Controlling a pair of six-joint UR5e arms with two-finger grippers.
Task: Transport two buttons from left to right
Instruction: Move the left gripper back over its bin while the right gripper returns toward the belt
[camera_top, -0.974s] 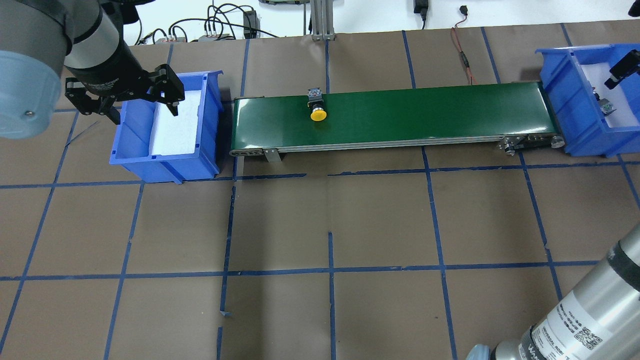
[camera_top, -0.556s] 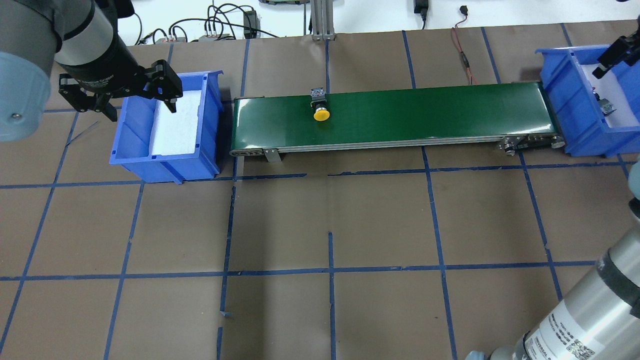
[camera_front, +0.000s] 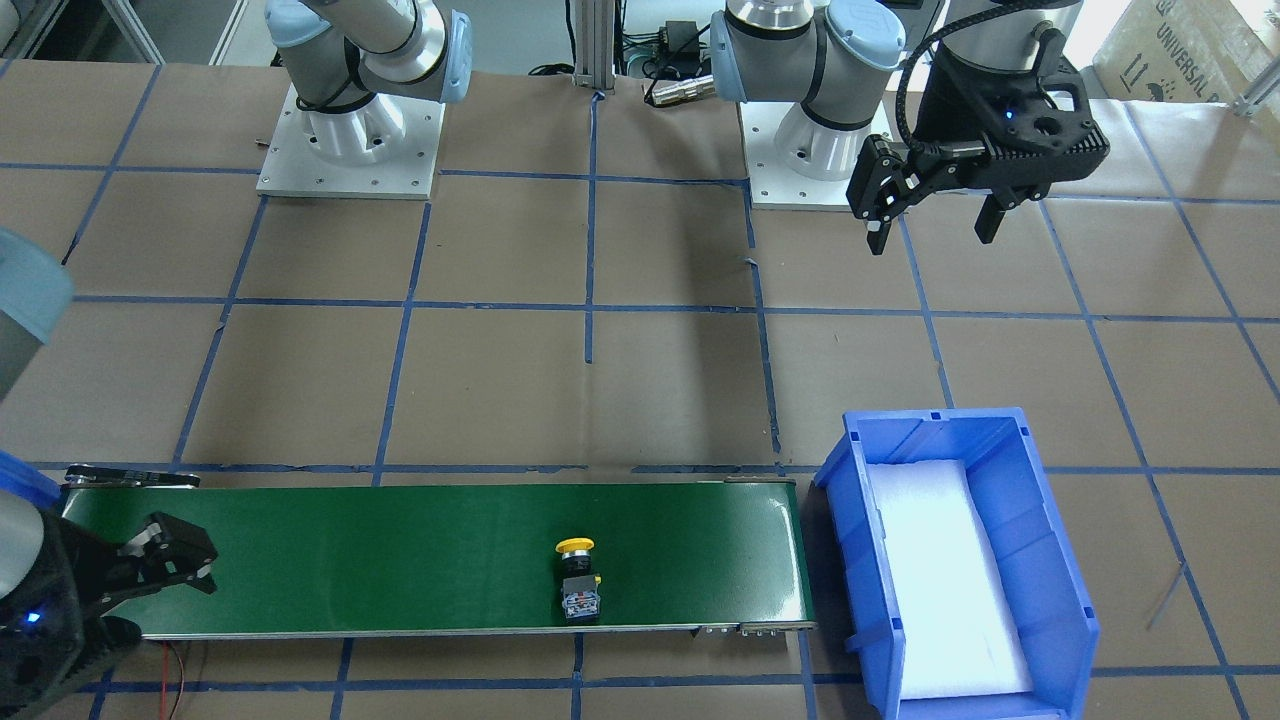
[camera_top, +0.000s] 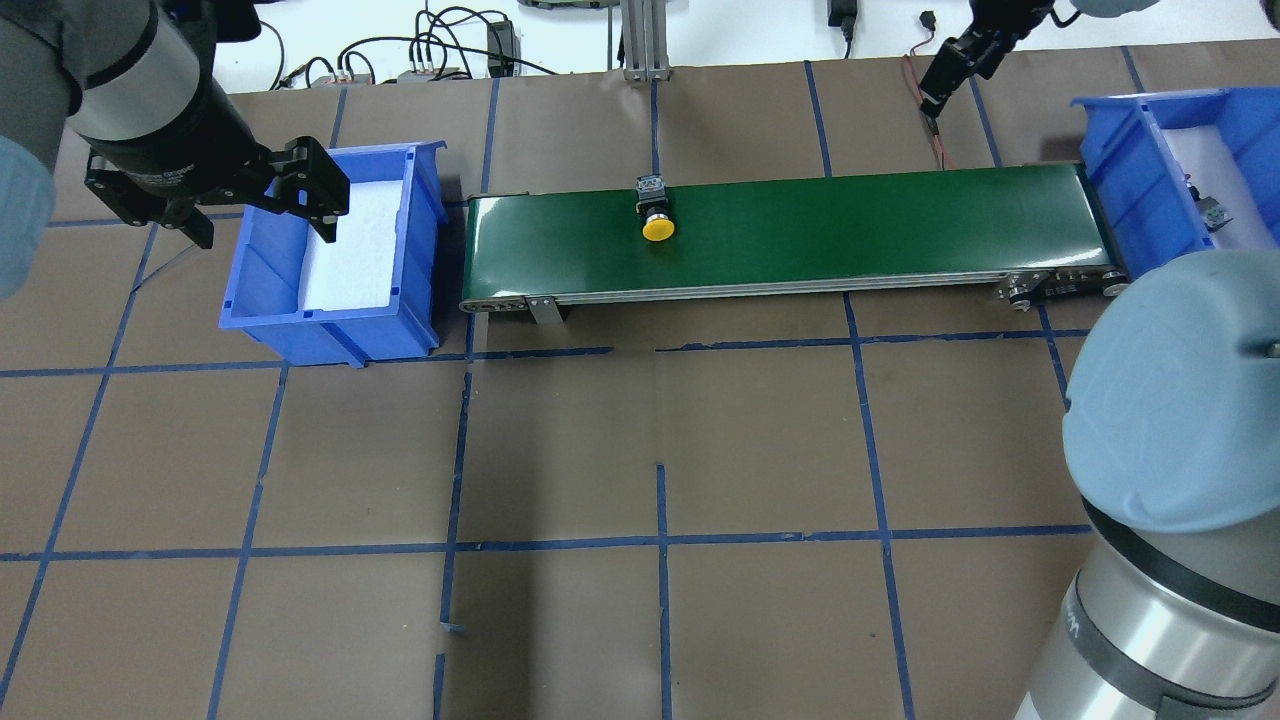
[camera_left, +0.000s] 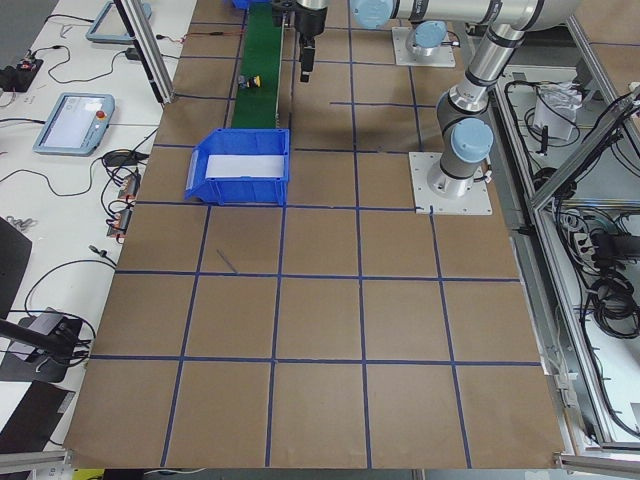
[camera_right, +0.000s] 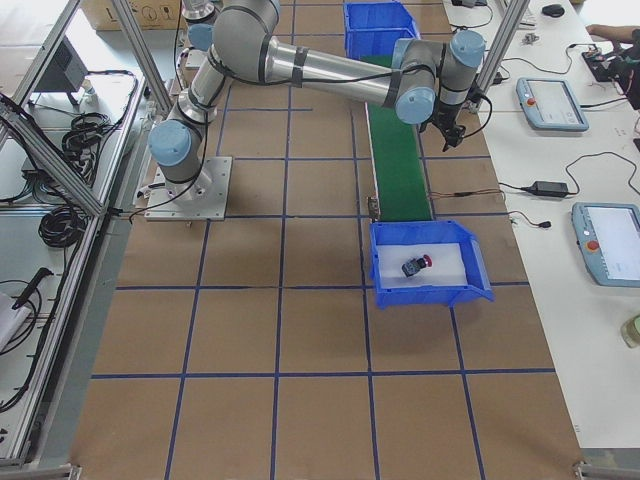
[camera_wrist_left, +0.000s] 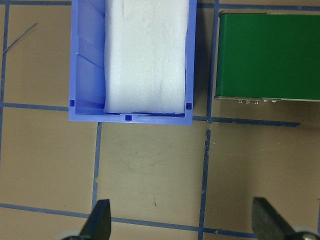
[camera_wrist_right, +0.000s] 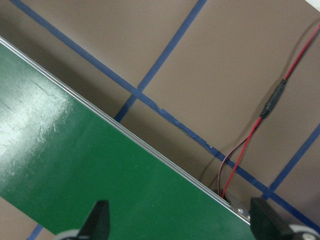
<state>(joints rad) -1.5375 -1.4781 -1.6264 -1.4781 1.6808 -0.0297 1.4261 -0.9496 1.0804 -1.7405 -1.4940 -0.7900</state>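
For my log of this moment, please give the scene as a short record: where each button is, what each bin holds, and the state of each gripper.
yellow button: lying on conveyor belt, nearer its left end
red button: in right bin, on foam
left bin: foam only
left gripper: open, empty, beside left bin
right gripper: open, empty, over belt's far edge

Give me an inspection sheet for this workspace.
Surface: table, brown paper, blue tape grid; green conveyor belt between left bin and right bin.
Job's things: yellow button lying on the belt; red button in the right bin; left bin holds only foam.
Clutter: thin stick beside the left bin.
Grippers: left gripper open, above bare table; right gripper open, over the belt's edge.
Cables: red cable beside the belt.
Surroundings: teach pendant on the side bench.
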